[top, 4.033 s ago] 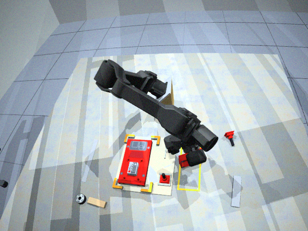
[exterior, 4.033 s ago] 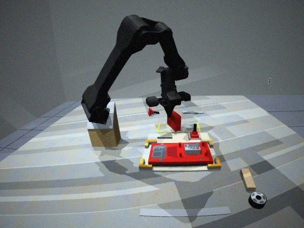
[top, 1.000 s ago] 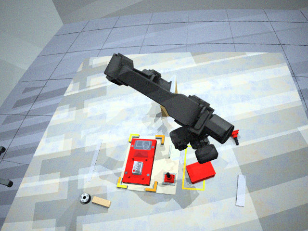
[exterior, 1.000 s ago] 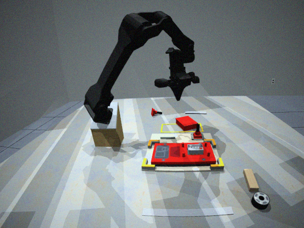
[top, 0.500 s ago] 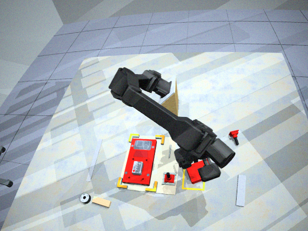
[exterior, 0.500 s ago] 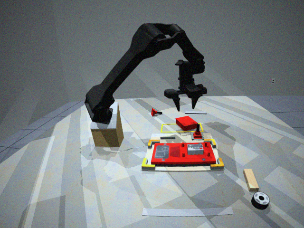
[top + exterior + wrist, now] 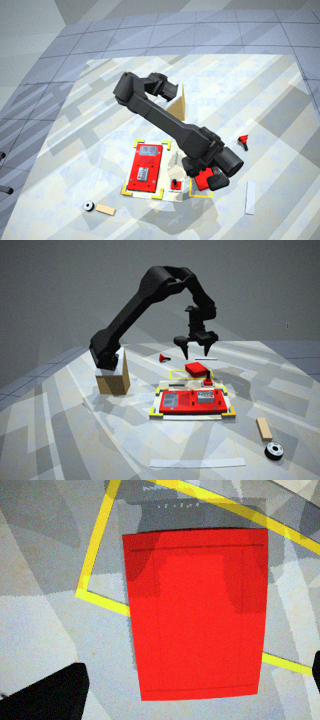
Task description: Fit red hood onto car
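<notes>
The red hood (image 7: 202, 180) (image 7: 196, 369) (image 7: 200, 605) lies roof up on the table, partly across the yellow outline. My gripper (image 7: 196, 357) (image 7: 206, 671) is open and empty, pointing down above the hood. In the wrist view its fingers stand on either side of the hood, toward its near end. The red chassis (image 7: 155, 170) (image 7: 201, 408) sits in the jig with yellow corners (image 7: 168, 144) (image 7: 156, 416). The grey engine block (image 7: 142, 174) (image 7: 205, 397) is on its deck. Short red pegs stand around it, one being the front peg (image 7: 193, 403). The hood's holes are hidden.
A red piece with a black post (image 7: 175, 185) (image 7: 207, 381) stands between chassis and hood. A similar piece (image 7: 243, 139) (image 7: 161, 358) lies toward the far side. A wooden block (image 7: 105, 209) (image 7: 264, 429) and a wheel (image 7: 88, 204) (image 7: 274, 451) lie nearer the camera than the jig.
</notes>
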Available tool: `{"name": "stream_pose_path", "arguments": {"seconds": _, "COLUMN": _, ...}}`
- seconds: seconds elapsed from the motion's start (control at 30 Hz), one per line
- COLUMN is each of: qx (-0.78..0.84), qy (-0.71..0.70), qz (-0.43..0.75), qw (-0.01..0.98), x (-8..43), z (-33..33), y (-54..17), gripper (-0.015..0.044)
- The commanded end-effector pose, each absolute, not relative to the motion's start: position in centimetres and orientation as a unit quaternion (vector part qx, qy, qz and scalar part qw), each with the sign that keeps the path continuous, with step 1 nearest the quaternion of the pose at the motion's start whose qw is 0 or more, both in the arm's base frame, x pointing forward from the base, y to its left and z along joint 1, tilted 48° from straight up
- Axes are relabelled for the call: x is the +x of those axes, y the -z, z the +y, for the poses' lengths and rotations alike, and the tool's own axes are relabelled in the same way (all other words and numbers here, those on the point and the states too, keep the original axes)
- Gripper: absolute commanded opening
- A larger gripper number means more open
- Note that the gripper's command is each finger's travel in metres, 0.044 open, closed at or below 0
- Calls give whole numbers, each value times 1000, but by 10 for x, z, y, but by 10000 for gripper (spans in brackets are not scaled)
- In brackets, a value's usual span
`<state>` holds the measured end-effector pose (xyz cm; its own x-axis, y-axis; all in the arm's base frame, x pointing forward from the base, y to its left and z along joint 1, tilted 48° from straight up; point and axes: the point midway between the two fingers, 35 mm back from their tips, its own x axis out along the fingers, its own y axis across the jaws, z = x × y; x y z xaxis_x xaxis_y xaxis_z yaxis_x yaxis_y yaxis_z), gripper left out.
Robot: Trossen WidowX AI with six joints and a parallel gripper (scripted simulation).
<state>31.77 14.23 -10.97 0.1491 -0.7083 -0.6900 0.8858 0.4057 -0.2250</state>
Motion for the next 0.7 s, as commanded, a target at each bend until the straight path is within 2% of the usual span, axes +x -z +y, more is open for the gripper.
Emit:
{"name": "stream_pose_path", "arguments": {"seconds": 0.0, "qx": 112, "qy": 531, "qz": 377, "qw": 750, "x": 318, "z": 139, "y": 114, "gripper": 440}}
{"name": "stream_pose_path", "arguments": {"seconds": 0.67, "qx": 112, "qy": 531, "qz": 377, "qw": 750, "x": 320, "z": 126, "y": 126, "gripper": 440}}
